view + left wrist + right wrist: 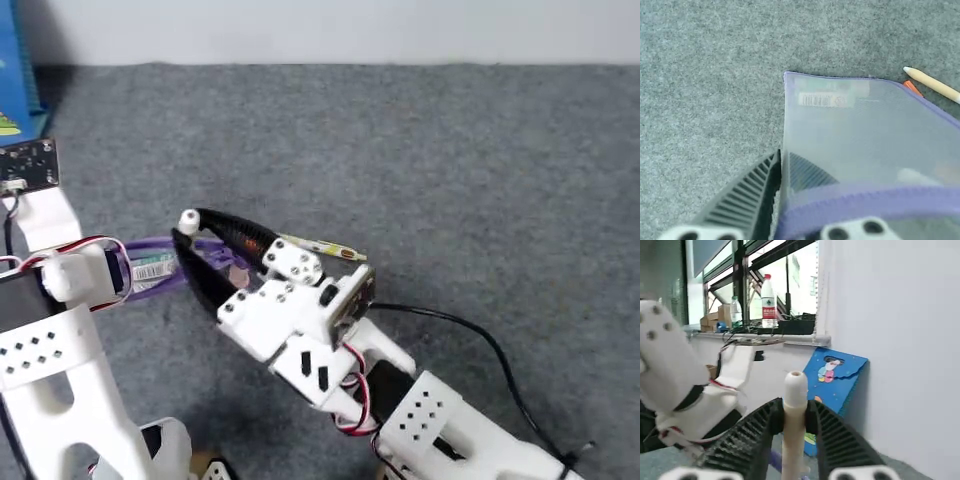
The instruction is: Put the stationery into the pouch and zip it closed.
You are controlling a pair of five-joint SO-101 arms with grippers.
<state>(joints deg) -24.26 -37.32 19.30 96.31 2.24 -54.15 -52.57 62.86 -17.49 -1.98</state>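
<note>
Now my right jaws squeeze a pen [794, 395] and my left jaws pinch the pouch [860, 135] edge. If the pouch sags, the pen could miss and fall.

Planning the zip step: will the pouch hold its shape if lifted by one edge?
Probably not: the pouch looks like thin translucent fabric, so it likely sags. Pinched at one edge by the left gripper, it may swing.
</note>
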